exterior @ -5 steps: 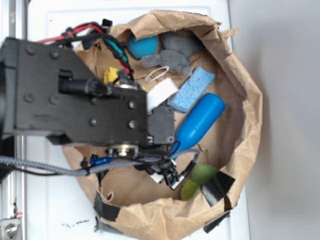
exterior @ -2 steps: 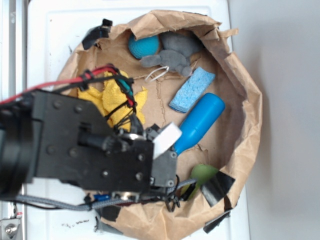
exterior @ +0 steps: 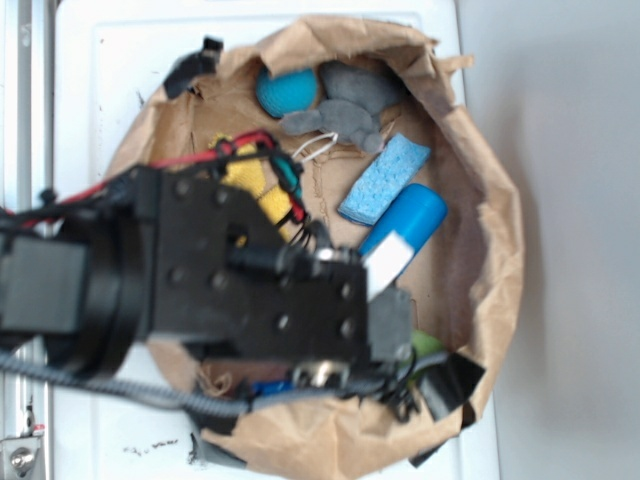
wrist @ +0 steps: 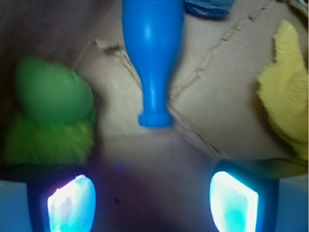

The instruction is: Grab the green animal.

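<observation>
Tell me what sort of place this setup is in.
Probably a lab tabletop test rig, not a home: a white table surface carries a taped brown paper bag tray of assorted props, such as a blue plastic bottle and a fuzzy green plush animal.

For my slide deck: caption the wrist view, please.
Open gripper above the paper bag floor, green animal at left, blue bottle ahead, yellow cloth at right.

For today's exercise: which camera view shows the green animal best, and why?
The wrist view. The green animal fills its left side, fuzzy and unobstructed, just above the open gripper. In the exterior view only a sliver of the green animal peeks out past the arm, near the paper bag rim.
</observation>
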Controlling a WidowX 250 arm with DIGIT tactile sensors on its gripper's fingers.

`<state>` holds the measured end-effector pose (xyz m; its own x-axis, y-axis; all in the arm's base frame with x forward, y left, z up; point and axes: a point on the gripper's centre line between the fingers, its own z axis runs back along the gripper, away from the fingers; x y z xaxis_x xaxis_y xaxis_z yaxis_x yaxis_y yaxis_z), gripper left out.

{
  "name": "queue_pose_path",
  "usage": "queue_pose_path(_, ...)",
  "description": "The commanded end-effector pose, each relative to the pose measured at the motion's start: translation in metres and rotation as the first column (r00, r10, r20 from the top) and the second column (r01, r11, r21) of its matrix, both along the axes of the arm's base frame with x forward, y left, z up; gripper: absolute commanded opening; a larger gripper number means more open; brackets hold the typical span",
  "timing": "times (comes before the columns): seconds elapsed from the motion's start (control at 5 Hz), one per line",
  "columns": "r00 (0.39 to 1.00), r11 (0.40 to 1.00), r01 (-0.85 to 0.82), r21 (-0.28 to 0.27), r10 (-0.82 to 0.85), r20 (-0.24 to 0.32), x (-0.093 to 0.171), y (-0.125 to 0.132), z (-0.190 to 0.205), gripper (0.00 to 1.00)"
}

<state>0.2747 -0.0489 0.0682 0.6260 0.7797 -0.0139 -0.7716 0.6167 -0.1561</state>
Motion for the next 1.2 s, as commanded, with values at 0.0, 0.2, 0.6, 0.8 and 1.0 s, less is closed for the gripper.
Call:
queue_pose_path(0.0,0.991,0.997,-0.056,-0.045,0.061,0.122,0.023,0.005,0.008,1.00)
queue_pose_path(0.2,0.985,0.994,-0.076,-0.074,0.086,0.147,0.026,0.000,0.005,1.00)
queue_pose_path(0.6,0.976,0.979,-0.114,-0.169,0.143,0.167,0.032,-0.007,0.008,1.00)
queue_pose_path(0.8,0.969,0.974,-0.126,-0.186,0.161,0.189,0.038,-0.008,0.012,1.00)
queue_pose_path(1.0,0.968,0.977,-0.153,-0.147,0.178,0.174,0.046,-0.009,0.003,1.00)
